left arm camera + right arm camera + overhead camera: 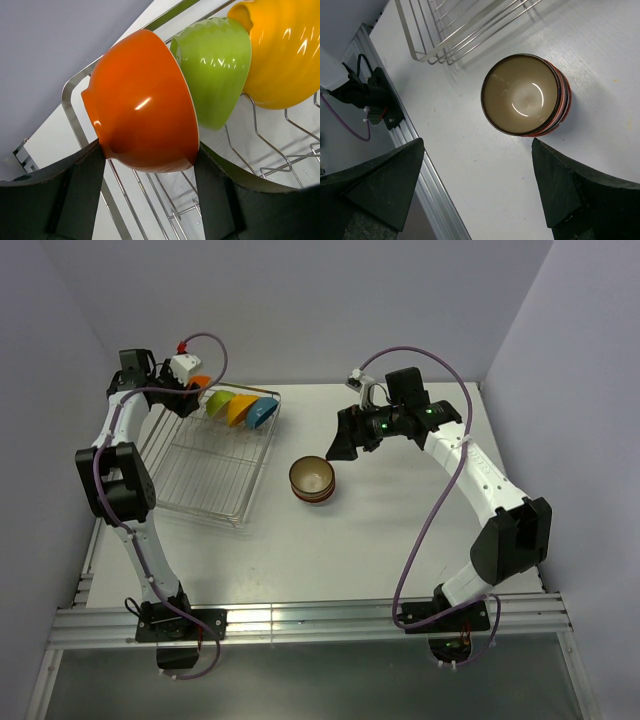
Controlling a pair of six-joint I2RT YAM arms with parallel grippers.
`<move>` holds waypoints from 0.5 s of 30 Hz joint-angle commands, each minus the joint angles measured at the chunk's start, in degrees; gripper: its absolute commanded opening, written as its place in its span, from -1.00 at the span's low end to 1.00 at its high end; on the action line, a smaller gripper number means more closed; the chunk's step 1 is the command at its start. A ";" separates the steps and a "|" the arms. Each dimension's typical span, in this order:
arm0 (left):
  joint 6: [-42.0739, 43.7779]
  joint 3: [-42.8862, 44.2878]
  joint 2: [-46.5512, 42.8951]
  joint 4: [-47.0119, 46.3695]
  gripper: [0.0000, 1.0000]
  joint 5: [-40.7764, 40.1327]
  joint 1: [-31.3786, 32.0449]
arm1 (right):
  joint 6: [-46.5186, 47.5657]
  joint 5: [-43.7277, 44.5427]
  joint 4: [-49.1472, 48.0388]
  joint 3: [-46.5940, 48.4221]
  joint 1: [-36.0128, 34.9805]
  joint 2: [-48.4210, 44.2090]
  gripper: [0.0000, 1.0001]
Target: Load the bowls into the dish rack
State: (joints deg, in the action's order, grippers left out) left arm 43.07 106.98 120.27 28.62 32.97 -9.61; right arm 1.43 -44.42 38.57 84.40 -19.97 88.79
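The silver dish rack (205,465) lies at the left of the table. On edge in its far row stand an orange bowl (199,382), a green bowl (221,400), a yellow-orange bowl (241,408) and a blue bowl (263,413). My left gripper (188,378) is at the rack's far left corner. In the left wrist view the orange bowl (142,100) sits between my wide-spread fingers (75,190), next to the green bowl (215,70). A stack of brown/red bowls (312,480) stands right of the rack. My right gripper (337,447) hovers open and empty beside the stack (522,95).
The rack's near rows of tines (165,200) hold nothing. The rack's corner shows in the right wrist view (455,30). An aluminium rail (300,622) runs along the near table edge. Purple walls close in at the left and back.
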 commanded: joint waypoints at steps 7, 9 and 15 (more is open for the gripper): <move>5.09 2.45 0.76 0.82 -0.78 0.60 0.11 | 1.12 -0.05 -0.33 0.41 0.37 1.12 0.90; 5.18 1.92 0.67 0.82 -0.54 0.34 0.11 | 1.03 -0.14 -0.33 0.50 0.37 1.38 0.90; 4.92 1.83 0.76 0.12 0.04 -1.06 0.55 | 1.03 -0.14 -0.07 0.85 0.45 1.65 0.91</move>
State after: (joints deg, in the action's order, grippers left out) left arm 46.46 107.31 120.92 29.63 32.69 -9.06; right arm 1.63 -44.23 38.59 84.31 -19.97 89.86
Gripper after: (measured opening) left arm 0.694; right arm 0.954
